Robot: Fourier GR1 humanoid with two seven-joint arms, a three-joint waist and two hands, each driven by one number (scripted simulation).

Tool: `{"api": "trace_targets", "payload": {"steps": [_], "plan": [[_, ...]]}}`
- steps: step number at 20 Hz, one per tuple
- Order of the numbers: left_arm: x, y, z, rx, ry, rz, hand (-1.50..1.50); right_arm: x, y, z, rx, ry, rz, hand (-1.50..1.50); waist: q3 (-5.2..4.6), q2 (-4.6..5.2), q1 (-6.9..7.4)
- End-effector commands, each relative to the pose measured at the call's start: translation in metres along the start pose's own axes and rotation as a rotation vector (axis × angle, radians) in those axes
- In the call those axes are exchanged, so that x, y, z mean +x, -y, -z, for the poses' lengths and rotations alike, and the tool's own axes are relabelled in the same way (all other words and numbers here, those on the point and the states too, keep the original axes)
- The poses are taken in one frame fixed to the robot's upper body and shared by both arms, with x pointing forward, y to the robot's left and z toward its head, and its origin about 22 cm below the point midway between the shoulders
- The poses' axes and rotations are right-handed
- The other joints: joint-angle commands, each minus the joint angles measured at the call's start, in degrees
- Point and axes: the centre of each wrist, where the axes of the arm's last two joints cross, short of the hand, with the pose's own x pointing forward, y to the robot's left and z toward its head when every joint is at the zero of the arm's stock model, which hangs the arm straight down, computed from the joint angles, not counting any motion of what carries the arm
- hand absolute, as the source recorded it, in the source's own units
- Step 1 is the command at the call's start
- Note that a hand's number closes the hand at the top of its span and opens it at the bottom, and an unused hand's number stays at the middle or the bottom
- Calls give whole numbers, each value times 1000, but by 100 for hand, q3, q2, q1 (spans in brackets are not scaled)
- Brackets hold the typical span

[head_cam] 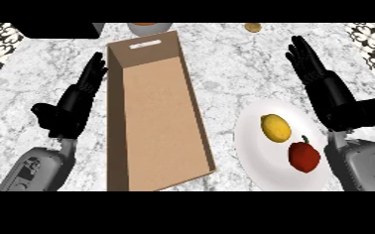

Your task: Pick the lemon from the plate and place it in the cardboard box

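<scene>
A yellow lemon lies on the white plate at the lower right, beside a red bell pepper. The long open cardboard box stands in the middle of the counter, with nothing inside. My right hand is open, fingers straight and pointing away, just right of and above the plate, apart from the lemon. My left hand is open too, fingers straight, resting just left of the box's wall.
At the counter's far edge stand a grey bowl-like vessel behind the box and a small brownish round item further right. A dark object fills the far left corner. Bare marble lies between box and plate.
</scene>
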Motion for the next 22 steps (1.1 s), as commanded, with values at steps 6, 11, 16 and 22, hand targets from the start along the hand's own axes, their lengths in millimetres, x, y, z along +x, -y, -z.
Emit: {"api": "trace_targets", "payload": {"steps": [6,11,16,22], "plan": [[-32,-39,-33,135,-148,222,0,36,2,46,141,317,239,-150,54,183,199],[-48,-29,-49,145,-220,190,0,-44,-5,10,-218,55,-45,-150,45,176,20],[-50,-18,-47,138,-218,196,0,-59,46,-2,-92,125,-101,-150,39,160,-66],[-39,-31,-47,146,-213,190,0,-6,85,16,129,6,-565,-150,30,139,-22]]}}
